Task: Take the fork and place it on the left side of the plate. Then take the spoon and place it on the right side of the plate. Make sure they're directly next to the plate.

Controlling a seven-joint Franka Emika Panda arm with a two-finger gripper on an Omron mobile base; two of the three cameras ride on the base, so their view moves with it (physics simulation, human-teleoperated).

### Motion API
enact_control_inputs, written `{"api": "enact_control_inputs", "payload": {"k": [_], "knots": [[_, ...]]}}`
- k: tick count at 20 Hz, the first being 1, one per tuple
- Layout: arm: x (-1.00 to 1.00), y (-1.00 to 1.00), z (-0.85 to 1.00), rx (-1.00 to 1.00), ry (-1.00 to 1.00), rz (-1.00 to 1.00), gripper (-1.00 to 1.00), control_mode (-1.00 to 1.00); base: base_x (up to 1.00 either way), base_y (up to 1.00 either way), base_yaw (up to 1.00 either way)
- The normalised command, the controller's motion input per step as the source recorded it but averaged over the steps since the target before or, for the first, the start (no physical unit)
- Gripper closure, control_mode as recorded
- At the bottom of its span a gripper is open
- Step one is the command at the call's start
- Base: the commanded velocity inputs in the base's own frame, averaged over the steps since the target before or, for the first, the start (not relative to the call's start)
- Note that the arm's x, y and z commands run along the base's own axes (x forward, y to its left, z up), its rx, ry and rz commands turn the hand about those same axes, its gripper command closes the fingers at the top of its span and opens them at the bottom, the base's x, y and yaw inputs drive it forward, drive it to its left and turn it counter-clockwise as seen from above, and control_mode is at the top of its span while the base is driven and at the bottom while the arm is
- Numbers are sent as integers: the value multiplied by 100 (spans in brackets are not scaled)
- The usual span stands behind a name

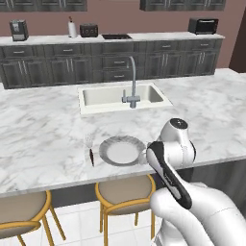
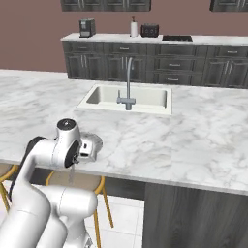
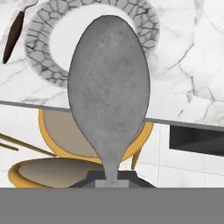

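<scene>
Up close in the hand view, the spoon (image 3: pixel 109 96) is standing pinched by its handle in the closed gripper (image 3: pixel 112 180), hiding much of the plate (image 3: pixel 41 57), while the fork (image 3: pixel 13 33) is lying cut off at upper left.

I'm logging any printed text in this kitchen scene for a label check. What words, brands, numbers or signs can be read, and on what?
None can be read.
The coffee machine, toaster and toaster oven on the back counter show no legible marks.
The plate, fork and spoon carry no lettering.

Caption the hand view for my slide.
Tool holding spoon above plate, fork beside it.
</scene>
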Motion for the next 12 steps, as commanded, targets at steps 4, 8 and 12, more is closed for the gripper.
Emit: {"api": "enact_control_inputs", "payload": {"k": [4, 8, 12], "knots": [[74, -32, 0, 1, 18, 0, 100, -100, 0, 0, 0], [75, -28, 0, 0, 19, 0, 100, -100, 0, 0, 0], [71, -17, -5, 0, 8, 0, 100, -100, 0, 0, 0]]}}
